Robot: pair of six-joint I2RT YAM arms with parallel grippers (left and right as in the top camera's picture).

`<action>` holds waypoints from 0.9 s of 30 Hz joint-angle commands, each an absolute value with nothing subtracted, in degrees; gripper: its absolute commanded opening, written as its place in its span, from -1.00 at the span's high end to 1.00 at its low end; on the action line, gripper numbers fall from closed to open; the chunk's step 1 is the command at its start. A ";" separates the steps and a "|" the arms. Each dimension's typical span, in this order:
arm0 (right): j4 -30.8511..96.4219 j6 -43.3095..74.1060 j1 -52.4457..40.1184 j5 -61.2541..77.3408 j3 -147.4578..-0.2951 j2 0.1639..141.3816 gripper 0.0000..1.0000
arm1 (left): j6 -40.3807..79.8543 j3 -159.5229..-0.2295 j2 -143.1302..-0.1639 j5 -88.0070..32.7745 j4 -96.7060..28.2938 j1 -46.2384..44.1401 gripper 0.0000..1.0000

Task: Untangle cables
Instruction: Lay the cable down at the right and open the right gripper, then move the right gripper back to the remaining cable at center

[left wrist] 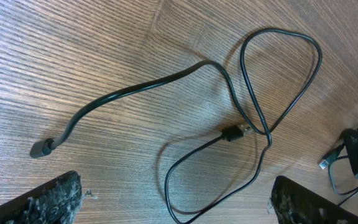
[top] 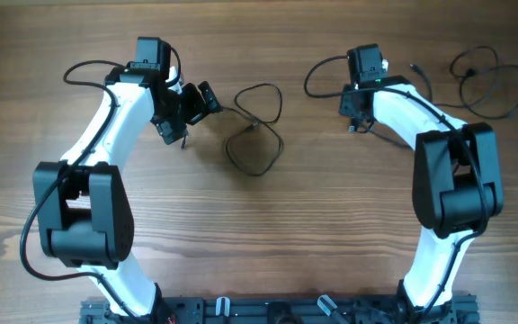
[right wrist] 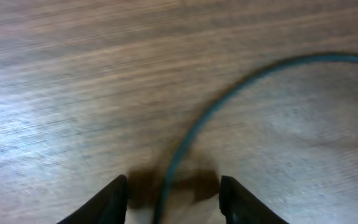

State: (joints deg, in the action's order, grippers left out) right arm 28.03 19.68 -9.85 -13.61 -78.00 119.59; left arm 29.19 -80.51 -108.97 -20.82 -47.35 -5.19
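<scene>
One thin black cable (top: 257, 137) lies in loose loops on the wooden table between the arms. In the left wrist view its loops (left wrist: 253, 118) cross near a USB plug (left wrist: 235, 132), and its other plug (left wrist: 41, 149) lies at the left. My left gripper (top: 189, 110) is open just left of this cable; the cable lies lower than its fingers (left wrist: 176, 190), untouched. A second looped cable (top: 486, 83) lies at the far right. My right gripper (top: 358, 119) is open and low over the table; a blurred dark cord (right wrist: 229, 93) runs between its fingers (right wrist: 173, 202).
Thicker black arm wires loop beside each wrist (top: 84, 72) (top: 317, 76). The arm bases stand at the table's front edge (top: 268, 310). Bare wood (top: 268, 234) lies between the arms.
</scene>
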 commanded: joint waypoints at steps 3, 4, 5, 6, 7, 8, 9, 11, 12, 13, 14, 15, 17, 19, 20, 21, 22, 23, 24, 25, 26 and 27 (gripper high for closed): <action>37.23 19.42 -3.86 -15.40 -76.71 123.11 -0.09 | 28.73 -80.55 -108.14 -20.25 -47.20 -5.34 -1.00; 39.16 18.63 -2.48 -15.38 -77.34 122.96 -0.10 | 28.73 -80.55 -108.14 -20.25 -47.20 -5.34 -1.00; 40.56 17.61 -1.54 -15.35 -78.15 122.78 -0.19 | 28.73 -80.55 -108.14 -20.25 -47.20 -5.37 -1.00; 42.46 16.29 -0.58 -15.33 -79.59 122.32 -0.29 | 28.71 -80.55 -108.14 -20.25 -47.20 -5.34 -1.00; 44.21 14.66 0.05 -15.14 -81.47 121.78 -0.47 | 28.73 -80.55 -108.14 -20.25 -47.20 -5.34 -1.00; 46.30 11.60 0.25 -13.98 -84.12 121.10 -0.67 | 28.73 -80.55 -108.14 -20.25 -47.20 -5.34 -1.00; 48.88 8.45 0.23 -11.90 -87.70 120.42 -0.81 | 28.73 -80.55 -108.14 -20.25 -47.20 -5.34 -1.00; 53.06 4.75 -0.25 -7.20 -93.62 119.61 -0.93 | 28.73 -80.55 -108.14 -20.25 -47.20 -5.34 -1.00; 56.38 4.71 -0.64 -4.97 -97.91 119.35 -0.99 | 28.71 -80.55 -108.14 -20.25 -47.20 -5.37 -1.00; 61.12 6.72 -0.93 -3.16 -103.72 119.35 -0.99 | 28.73 -80.55 -108.14 -20.25 -47.20 -5.34 -1.00; 63.31 8.43 -1.13 -1.23 -106.69 119.35 -0.99 | 28.73 -80.55 -108.14 -20.25 -47.20 -5.34 -1.00; 64.45 9.56 -1.30 1.17 -108.68 119.33 -1.00 | 28.71 -80.55 -108.14 -20.25 -47.20 -5.34 -1.00; 66.32 9.61 -1.58 7.60 -111.90 119.33 -0.99 | 28.73 -80.55 -108.14 -20.25 -47.20 -5.34 -1.00; 67.51 10.46 -1.87 10.96 -112.27 119.35 -1.00 | 28.73 -80.55 -108.14 -20.25 -47.20 -5.34 -1.00; 67.92 11.88 -1.91 10.90 -112.14 119.42 -1.00 | 28.71 -80.55 -108.14 -20.25 -47.20 -5.34 -1.00; 67.92 13.65 -1.91 11.11 -111.83 119.59 -0.99 | 28.73 -80.55 -108.14 -20.25 -47.20 -5.37 -1.00; 67.59 13.91 -1.93 12.38 -111.55 119.59 -0.99 | 28.73 -80.55 -108.14 -20.25 -47.20 -5.34 -1.00; 66.63 13.43 -1.98 15.33 -110.83 119.59 -0.99 | 28.73 -80.55 -108.14 -20.25 -47.20 -5.34 -1.00; 66.15 13.45 -2.11 18.85 -110.30 119.59 -0.99 | 28.73 -80.55 -108.14 -20.25 -47.20 -5.34 -1.00; 65.36 13.43 -2.42 22.68 -109.67 119.61 -0.99 | 28.73 -80.55 -108.14 -20.25 -47.18 -5.37 -1.00; 64.82 13.45 -2.81 24.45 -109.23 119.61 -0.99 | 28.73 -80.55 -108.14 -20.25 -47.20 -5.34 -1.00; 64.29 13.50 -3.44 25.47 -108.97 119.61 -0.98 | 28.73 -80.55 -108.14 -20.25 -47.20 -5.34 -1.00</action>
State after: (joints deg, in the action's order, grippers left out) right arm 65.36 12.45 -1.85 16.01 -110.37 119.68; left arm 29.19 -80.51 -108.97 -20.80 -47.29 -5.19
